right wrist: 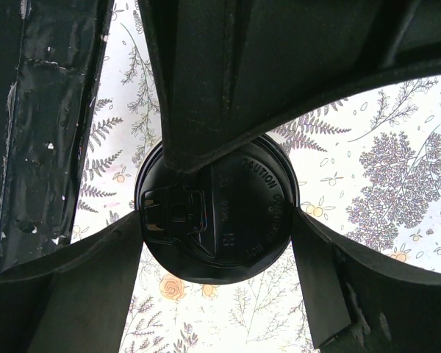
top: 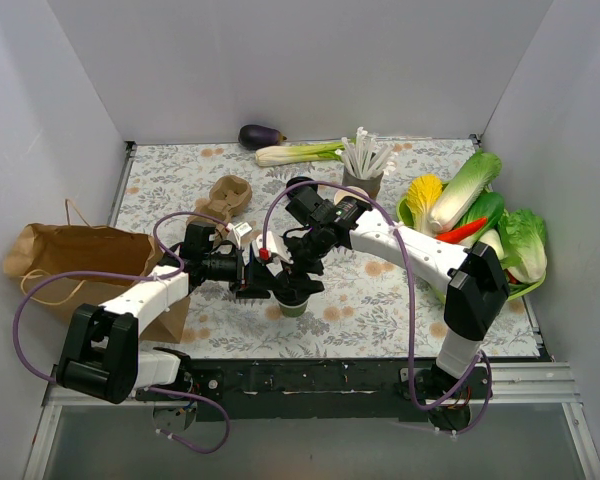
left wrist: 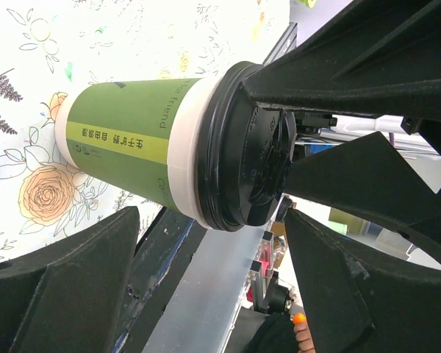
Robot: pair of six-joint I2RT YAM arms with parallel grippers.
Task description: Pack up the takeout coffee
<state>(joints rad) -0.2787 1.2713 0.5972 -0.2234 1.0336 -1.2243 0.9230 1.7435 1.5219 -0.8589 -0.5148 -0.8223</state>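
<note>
Where the two arms meet, a little nearer than the middle of the desk, the takeout coffee stands upright on the flowered cloth. It has a cream band above, green below and the black lid on. As far as the top view shows, its base rests on the desk.

Right claw: directly over the cup, pointing down. In the right wrist view its two fingers flank the lid, one on each side, their tips meeting the rim by eye. Whether they press on it or merely stand against it, cannot tell. A large dark part crosses the top of that view and hides the lid's upper edge.

Left claw: just beside the cup on the robot's left, aimed at its side. In the left wrist view its fingers are spread wide apart with nothing between them. The green wall of the cup lies just past the tips, and no contact is seen. The same view shows the right claw's fingers reaching the lid.

Elsewhere:
- A brown paper bag lies at the desk's left edge, beside the left arm.
- A cardboard cup carrier sits behind the left claw.
- Along the far edge are an eggplant, a pale green stalk and a holder of white straws.
- On the right side is a heap of vegetables.
</note>
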